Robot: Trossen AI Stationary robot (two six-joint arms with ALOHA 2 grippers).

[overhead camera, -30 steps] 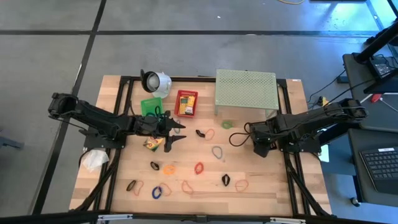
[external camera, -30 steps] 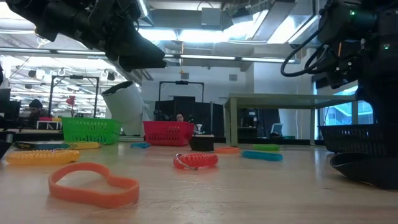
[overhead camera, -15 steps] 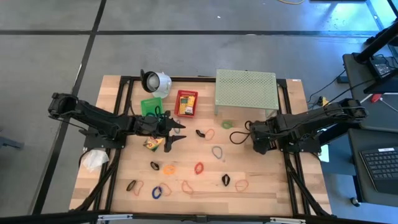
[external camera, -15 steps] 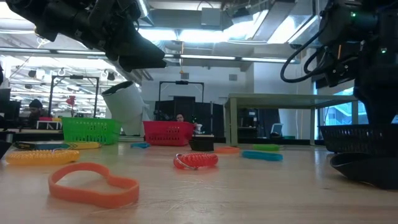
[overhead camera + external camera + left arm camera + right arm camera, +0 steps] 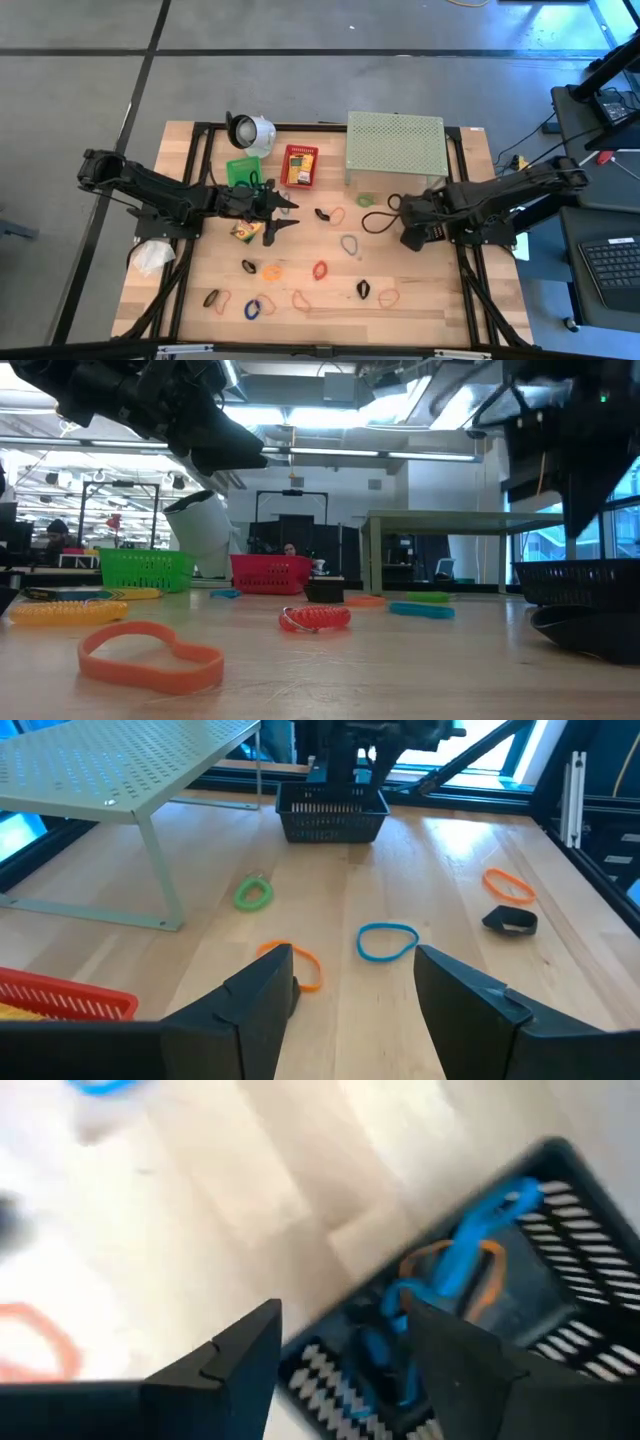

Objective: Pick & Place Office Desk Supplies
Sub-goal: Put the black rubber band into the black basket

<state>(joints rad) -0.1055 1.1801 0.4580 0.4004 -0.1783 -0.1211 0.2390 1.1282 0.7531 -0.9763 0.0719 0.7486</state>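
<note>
Just beneath my right tool (image 5: 340,1355), swung leftward off the black basket (image 5: 520,1330) (bands inside), fingers parted and empty; next pickup follows, I judge.

High view: straight down over the whole table (image 5: 430,300), both arms in shot, floor all round. Low view: sat right at tabletop level, looking level across the wood into the room, an orange band (image 5: 150,656) very close to the lens. Left wrist: looks forward between its own fingers (image 5: 262,992) along the table toward the shelf (image 5: 120,765) and a black basket (image 5: 332,812). Right wrist: close in, aimed down at what's probably that same basket (image 5: 520,1310), blurry though. Shelf shared by high (image 5: 395,143), low and left wrist views.
</note>
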